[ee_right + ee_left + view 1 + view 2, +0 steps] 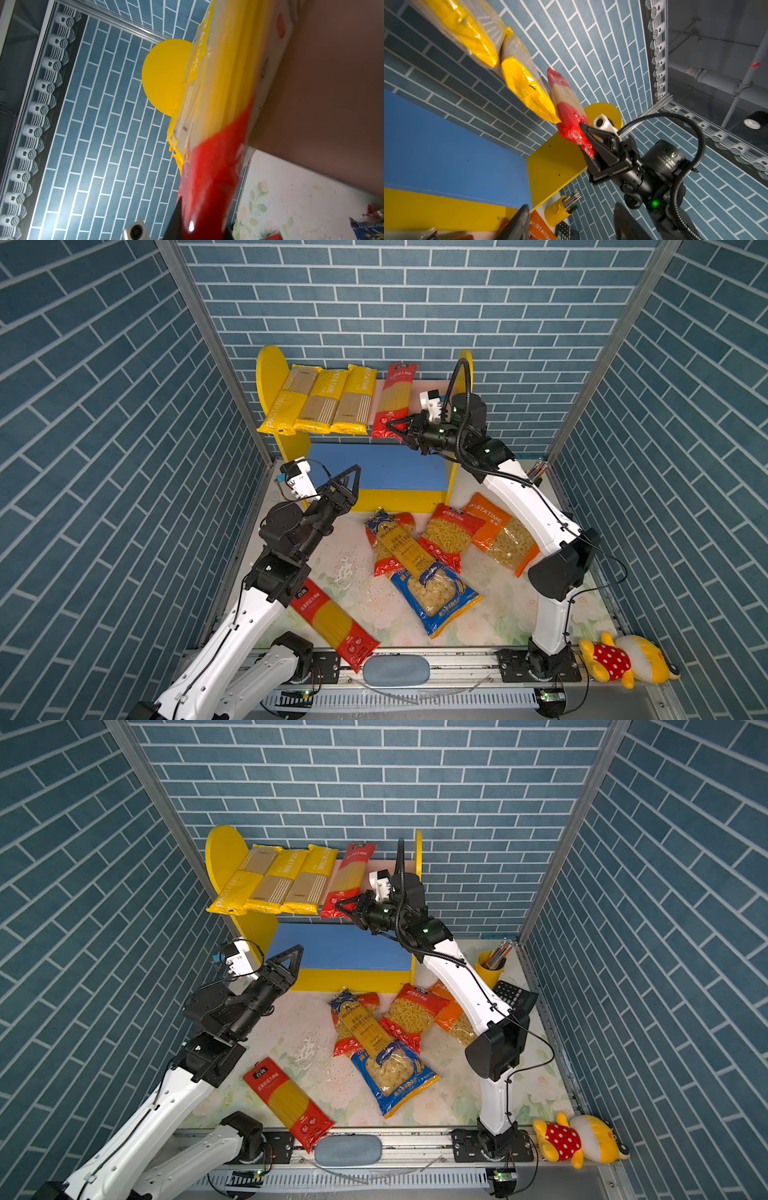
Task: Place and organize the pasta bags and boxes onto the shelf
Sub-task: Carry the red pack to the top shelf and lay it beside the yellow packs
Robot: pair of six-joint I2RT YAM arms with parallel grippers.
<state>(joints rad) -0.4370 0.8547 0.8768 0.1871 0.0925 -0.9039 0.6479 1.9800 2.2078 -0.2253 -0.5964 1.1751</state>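
Currently: right gripper is pinching the red spaghetti pack on the pink board of the shelf, beside three yellow packs; left gripper is hovering before the shelf, jaws spread.

I've got both top views looking steeply down on the whole counter; wrist cams close, tilted up, both catching the shelf.

The shelf was yellow, pink and blue; the spaghetti pack red and clear; the walls blue brick-patterned.
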